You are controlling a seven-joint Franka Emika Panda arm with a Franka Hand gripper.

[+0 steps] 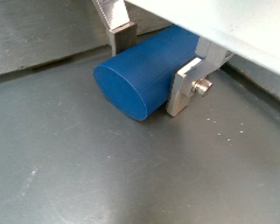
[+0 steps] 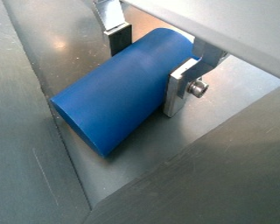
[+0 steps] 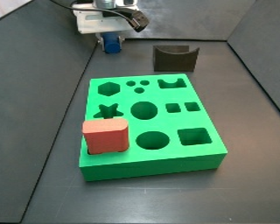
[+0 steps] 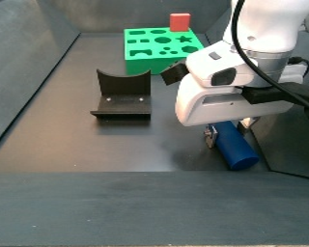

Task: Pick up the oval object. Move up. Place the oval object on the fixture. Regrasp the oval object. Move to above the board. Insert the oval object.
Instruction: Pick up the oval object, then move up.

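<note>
The board (image 3: 149, 122) fills mid-frame in a side view, a red block (image 3: 105, 136) on its near left corner. The fixture (image 3: 175, 58) stands beyond it, empty. At upper left, well clear of both, the gripper (image 1: 154, 66) is clamped across the oval object (image 1: 143, 76) lying on the floor. The peg looks rigid, light and smooth, perhaps slippery; holding its curved sides mid-length seems soundest.

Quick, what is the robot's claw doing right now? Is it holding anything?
Tool: low at the floor, closed on the oval object, a silver finger on each side, away from the fixture and board.
</note>
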